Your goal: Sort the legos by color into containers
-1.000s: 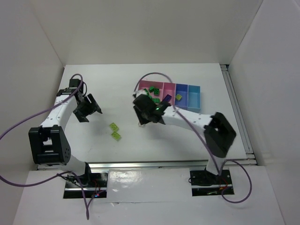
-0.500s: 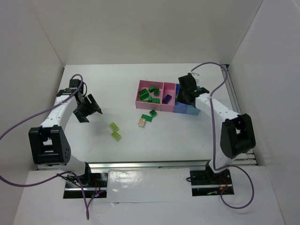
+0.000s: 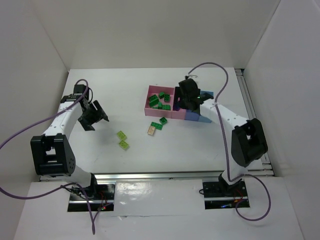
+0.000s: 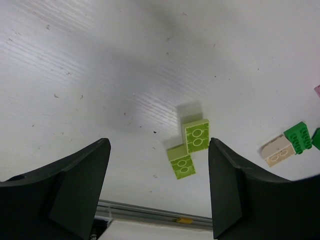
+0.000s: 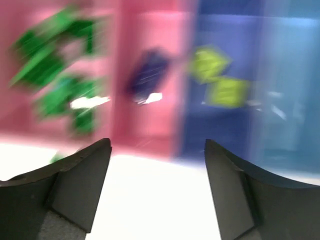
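Observation:
The containers are a joined row: a large pink bin (image 3: 149, 102) with several dark green legos (image 3: 159, 101), a narrower pink bin (image 5: 150, 130) with a purple lego (image 5: 150, 75), a blue bin (image 5: 215, 130) with two yellow-green legos (image 5: 220, 77), and a light blue bin (image 3: 206, 119). My right gripper (image 3: 184, 102) hovers open and empty over the row's middle; its wrist view is motion-blurred. On the table lie two yellow-green legos (image 3: 122, 139), a beige lego (image 3: 151, 130) and two green legos (image 3: 160, 123). Farther left, my left gripper (image 3: 96, 115) hangs open and empty, short of the yellow-green pair (image 4: 190, 148).
A metal rail (image 3: 160, 174) runs along the table's near edge. White walls close in the table on the left, back and right. The right arm's purple cable (image 3: 210, 67) arcs above the bins.
My right arm has swung from the loose bricks over to the bins, then shifted slightly left, and its jaws have opened. The left arm has not moved.

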{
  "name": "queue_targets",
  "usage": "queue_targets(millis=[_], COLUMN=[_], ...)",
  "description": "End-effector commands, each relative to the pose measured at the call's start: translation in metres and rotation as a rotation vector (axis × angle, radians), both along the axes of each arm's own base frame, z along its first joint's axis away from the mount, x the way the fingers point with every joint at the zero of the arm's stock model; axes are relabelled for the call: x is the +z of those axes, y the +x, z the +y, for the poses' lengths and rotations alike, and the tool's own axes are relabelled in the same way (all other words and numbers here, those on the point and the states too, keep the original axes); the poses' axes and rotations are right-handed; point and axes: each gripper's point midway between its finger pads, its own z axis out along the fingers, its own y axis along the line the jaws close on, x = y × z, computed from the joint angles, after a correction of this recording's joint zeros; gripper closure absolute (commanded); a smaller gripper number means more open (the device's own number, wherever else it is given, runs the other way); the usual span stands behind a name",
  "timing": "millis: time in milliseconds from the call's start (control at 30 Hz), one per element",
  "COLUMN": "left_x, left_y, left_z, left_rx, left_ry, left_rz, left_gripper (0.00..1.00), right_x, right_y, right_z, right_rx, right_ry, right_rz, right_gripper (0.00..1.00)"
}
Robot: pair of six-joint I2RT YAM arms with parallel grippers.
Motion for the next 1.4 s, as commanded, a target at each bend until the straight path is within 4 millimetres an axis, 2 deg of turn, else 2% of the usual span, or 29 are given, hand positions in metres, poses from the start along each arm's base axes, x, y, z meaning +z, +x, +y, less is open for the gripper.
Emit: queue_targets(millis=[0, 33, 67, 100, 133, 167, 200, 233, 267, 333, 367, 400, 433, 500, 533, 567, 600, 767, 867, 900, 1000, 1067, 1133, 1167, 1200, 1233, 1267, 1333, 1367], left_x=[0.013, 0.013, 0.014, 0.014, 0.016, 0.016, 0.019, 0.022, 0.022, 0.025, 0.028, 0.028, 0.031, 0.031, 0.035, 0.035, 0.038, 0.034, 0.032, 0.029, 0.027, 0.027, 0.027, 0.025, 0.025, 0.026, 0.026, 0.026, 0.026], left_y=[0.002, 0.002, -0.001, -0.001, -0.001, -0.003, -0.003, -0.003, -0.003, -0.004, -0.004, -0.004, -0.002, -0.003, -0.002, -0.002, 0.000, -0.002, -0.002, -0.004, -0.002, -0.002, -0.002, 0.001, 0.001, 0.001, 0.001, 0.003, 0.003], left_z=[0.011, 0.013, 0.017, 0.017, 0.018, 0.019, 0.019, 0.019, 0.019, 0.021, 0.023, 0.026, 0.026, 0.033, 0.033, 0.032, 0.035, 0.033, 0.033, 0.031, 0.029, 0.032, 0.032, 0.031, 0.031, 0.029, 0.029, 0.029, 0.029], left_rx=[0.067, 0.084, 0.112, 0.113, 0.116, 0.129, 0.129, 0.140, 0.140, 0.145, 0.148, 0.158, 0.158, 0.182, 0.182, 0.179, 0.188, 0.185, 0.185, 0.181, 0.176, 0.176, 0.176, 0.172, 0.163, 0.159, 0.159, 0.159, 0.159], left_ry=[0.043, 0.053, 0.069, 0.069, 0.078, 0.082, 0.083, 0.080, 0.080, 0.091, 0.100, 0.101, 0.101, 0.100, 0.100, 0.092, 0.093, 0.084, 0.084, 0.075, 0.063, 0.067, 0.067, 0.058, 0.061, 0.049, 0.049, 0.050, 0.050], left_rz=[-0.034, -0.033, -0.018, -0.018, -0.027, -0.016, -0.026, -0.039, -0.039, -0.049, -0.060, -0.059, -0.068, -0.067, -0.070, -0.071, -0.080, -0.070, -0.070, -0.061, -0.062, -0.061, -0.061, -0.063, -0.063, -0.064, -0.064, -0.073, -0.073], left_gripper=[0.17, 0.17, 0.17, 0.17, 0.17, 0.17, 0.17, 0.17, 0.17, 0.17, 0.17, 0.17, 0.17, 0.17, 0.17, 0.17, 0.17, 0.17, 0.17, 0.17, 0.17, 0.17, 0.17, 0.17, 0.17, 0.17, 0.17, 0.17, 0.17], right_x=[0.053, 0.047, 0.047, 0.036, 0.033, 0.029, 0.011, 0.008, 0.003, -0.020, -0.028, -0.034, -0.049, -0.051, -0.065, -0.063, -0.075, -0.093, -0.095, -0.101, -0.105, -0.102, -0.077, -0.075, -0.060, -0.054, -0.034, -0.026, -0.019], right_y=[-0.029, -0.046, -0.076, -0.092, -0.107, -0.138, -0.152, -0.161, -0.185, -0.197, -0.209, -0.212, -0.212, -0.210, -0.208, -0.204, -0.199, -0.188, -0.184, -0.182, -0.177, -0.173, -0.166, -0.166, -0.165, -0.160, -0.158, -0.153, -0.140], right_z=[0.068, 0.088, 0.132, 0.152, 0.172, 0.204, 0.219, 0.234, 0.255, 0.278, 0.288, 0.295, 0.300, 0.313, 0.313, 0.320, 0.319, 0.327, 0.336, 0.339, 0.344, 0.345, 0.355, 0.355, 0.357, 0.352, 0.349, 0.327, 0.309], right_rx=[0.252, 0.341, 0.514, 0.595, 0.668, 0.797, 0.852, 0.902, 1.014, 1.090, 1.147, 1.169, 1.168, 1.180, 1.170, 1.170, 1.140, 1.109, 1.109, 1.109, 1.100, 1.085, 1.070, 1.070, 1.070, 1.044, 1.031, 0.965, 0.919], right_ry=[0.043, 0.046, 0.068, 0.068, 0.076, 0.087, 0.068, 0.065, 0.056, 0.021, -0.002, -0.013, -0.038, -0.040, -0.059, -0.051, -0.079, -0.099, -0.091, -0.094, -0.106, -0.115, -0.083, -0.084, -0.071, -0.070, -0.067, -0.084, -0.094], right_rz=[-0.123, -0.103, -0.096, -0.063, -0.041, -0.018, 0.022, 0.026, 0.037, 0.077, 0.091, 0.093, 0.115, 0.087, 0.100, 0.085, 0.095, 0.087, 0.075, 0.080, 0.079, 0.062, 0.011, 0.012, -0.008, -0.014, -0.040, -0.047, -0.062], right_gripper=[0.19, 0.19, 0.19, 0.19, 0.19, 0.19, 0.19, 0.17, 0.16, 0.10, 0.09, 0.07, 0.07, 0.07, 0.07, 0.07, 0.07, 0.12, 0.18, 0.21, 0.34, 0.41, 0.53, 0.57, 0.66, 0.70, 0.72, 0.72, 0.72])
